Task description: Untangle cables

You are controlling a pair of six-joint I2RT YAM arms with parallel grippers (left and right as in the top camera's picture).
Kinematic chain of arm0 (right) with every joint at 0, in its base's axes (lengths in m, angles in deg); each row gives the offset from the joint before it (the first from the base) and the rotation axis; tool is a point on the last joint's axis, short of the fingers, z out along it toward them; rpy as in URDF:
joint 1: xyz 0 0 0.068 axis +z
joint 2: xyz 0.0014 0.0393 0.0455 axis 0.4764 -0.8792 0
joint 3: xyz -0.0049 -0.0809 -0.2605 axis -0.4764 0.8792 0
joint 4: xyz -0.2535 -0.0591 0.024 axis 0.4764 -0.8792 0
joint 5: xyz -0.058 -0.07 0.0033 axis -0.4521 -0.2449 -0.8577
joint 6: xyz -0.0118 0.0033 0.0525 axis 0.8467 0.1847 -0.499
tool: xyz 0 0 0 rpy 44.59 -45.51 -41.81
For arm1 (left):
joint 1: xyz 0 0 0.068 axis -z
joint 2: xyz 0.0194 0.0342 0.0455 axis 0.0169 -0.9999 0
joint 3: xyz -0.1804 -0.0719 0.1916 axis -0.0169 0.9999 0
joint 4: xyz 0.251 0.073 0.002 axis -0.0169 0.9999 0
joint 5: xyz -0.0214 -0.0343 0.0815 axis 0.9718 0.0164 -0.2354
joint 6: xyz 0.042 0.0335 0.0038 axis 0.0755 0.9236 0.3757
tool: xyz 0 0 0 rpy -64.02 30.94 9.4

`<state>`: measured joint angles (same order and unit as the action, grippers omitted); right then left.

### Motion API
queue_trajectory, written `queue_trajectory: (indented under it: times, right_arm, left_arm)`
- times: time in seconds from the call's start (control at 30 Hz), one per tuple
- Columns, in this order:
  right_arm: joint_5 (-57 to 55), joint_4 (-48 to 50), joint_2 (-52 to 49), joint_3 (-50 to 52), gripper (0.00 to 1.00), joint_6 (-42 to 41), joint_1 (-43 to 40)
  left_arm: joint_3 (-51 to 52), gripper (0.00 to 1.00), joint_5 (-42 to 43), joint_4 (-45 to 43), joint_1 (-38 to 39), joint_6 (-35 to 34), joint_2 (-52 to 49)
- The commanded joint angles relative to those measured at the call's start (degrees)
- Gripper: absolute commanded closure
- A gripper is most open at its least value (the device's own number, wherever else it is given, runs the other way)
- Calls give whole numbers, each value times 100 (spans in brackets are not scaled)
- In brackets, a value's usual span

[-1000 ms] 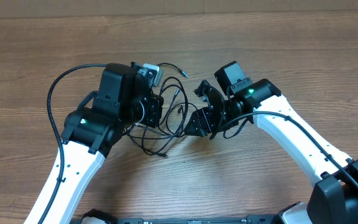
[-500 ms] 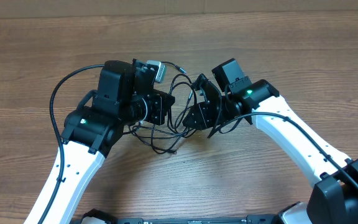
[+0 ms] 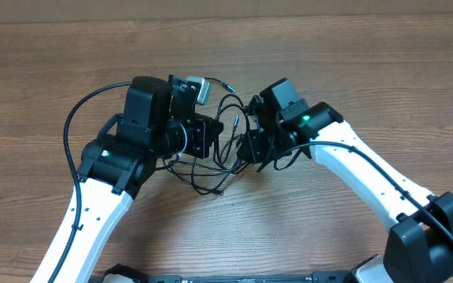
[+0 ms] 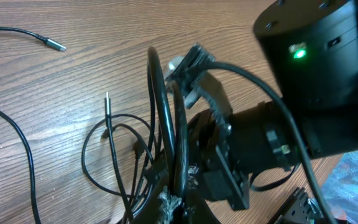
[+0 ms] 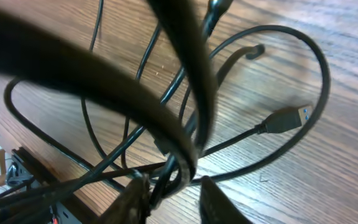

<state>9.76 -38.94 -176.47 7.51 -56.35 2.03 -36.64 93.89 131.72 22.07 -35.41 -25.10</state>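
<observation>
Closest on my right wrist camera, the right gripper (image 5: pixel 173 196) has its fingers (image 5: pixel 135 202) a narrow gap apart. Several strands of the cables (image 5: pixel 319 74) run through that gap, and I cannot tell whether they are pinched. Past the fingers, at 3 o'clock, a USB plug (image 5: pixel 286 119) lies on the table (image 5: pixel 328 180).

On my left wrist camera, the left gripper (image 4: pixel 169 202) sits fully closed at 6 o'clock. 2 strands rise out of it in a tall loop, so it has hold of the cables. Beyond it, a thin pin plug (image 4: pixel 107 102) lies at 9 o'clock and a metal plug (image 4: pixel 56 44) at 10 o'clock.

From overhead, the tangle lies mid-table between both grippers, the left at its 9 o'clock and the right at its 3 o'clock, both touching it.
</observation>
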Motion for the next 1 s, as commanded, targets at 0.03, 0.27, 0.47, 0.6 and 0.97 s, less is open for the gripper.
queue_trajectory:
  times: [0.03, 0.27, 0.47, 0.6, 0.97]
  right_arm:
    - [-55, 2, -227, -9, 81, -24, 120]
    - [-57, -166, -238, -9, 91, -22, 118]
    - [-105, -455, -238, -11, 96, -24, 4]
    - [-568, -551, -238, -11, 96, -341, -101]
    - [-1690, -979, -238, -11, 96, -1200, -901]
  left_arm:
    - [-118, 96, 144, -26, -20, -70, 50]
    - [-118, 96, -22, -20, -20, -31, 50]
    - [-118, 96, -595, 107, -20, -26, 50]
    - [-118, 96, -1025, 284, -20, -26, 50]
    - [-118, 96, -2304, 881, -26, -7, 50]
